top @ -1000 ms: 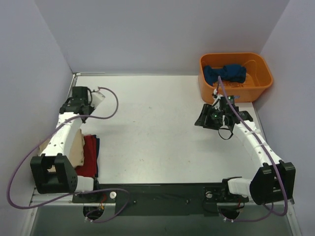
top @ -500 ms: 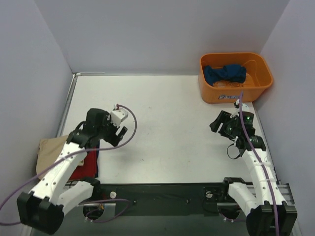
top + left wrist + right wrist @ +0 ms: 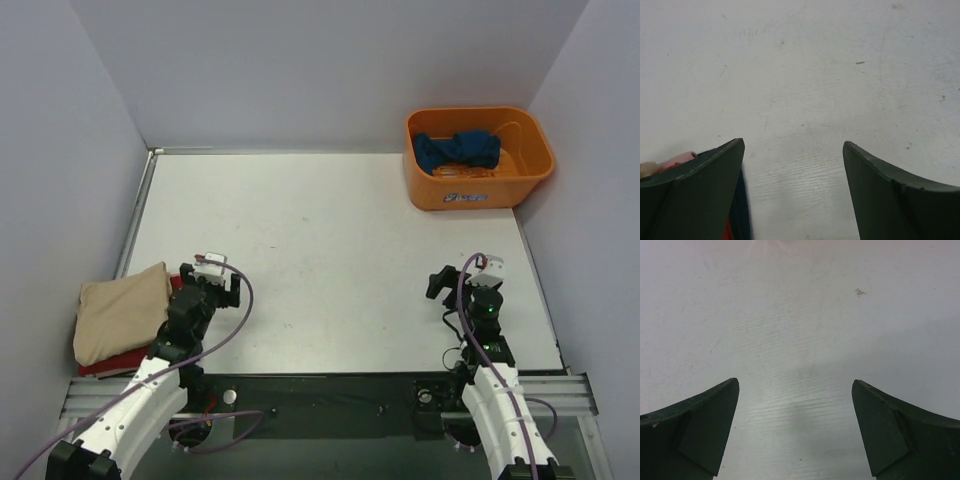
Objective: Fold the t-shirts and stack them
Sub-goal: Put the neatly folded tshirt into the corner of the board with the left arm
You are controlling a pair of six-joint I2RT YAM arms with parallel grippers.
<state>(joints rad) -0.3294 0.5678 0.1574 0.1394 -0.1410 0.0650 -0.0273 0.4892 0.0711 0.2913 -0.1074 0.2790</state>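
— Why does the folded tan cotton t-shirt (image 3: pixel 122 310) sit at the near-left corner of the white worktop (image 3: pixel 330 230)?

— It's stacked on the red cotton t-shirt (image 3: pixel 105 366), probably to keep the folding space free. The dark blue cotton t-shirt (image 3: pixel 457 150) waits in the orange plastic bin (image 3: pixel 478 112). The left pincer (image 3: pixel 793 145) and right pincer (image 3: pixel 795 382) are both spread and empty.

No legible text anywhere

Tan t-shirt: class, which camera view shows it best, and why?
The top external view: the tan t-shirt lies folded and whole at the near left of the table, on a red t-shirt. The left wrist view catches only a pale sliver, possibly its edge, at the frame's left; the right wrist view shows none of it.
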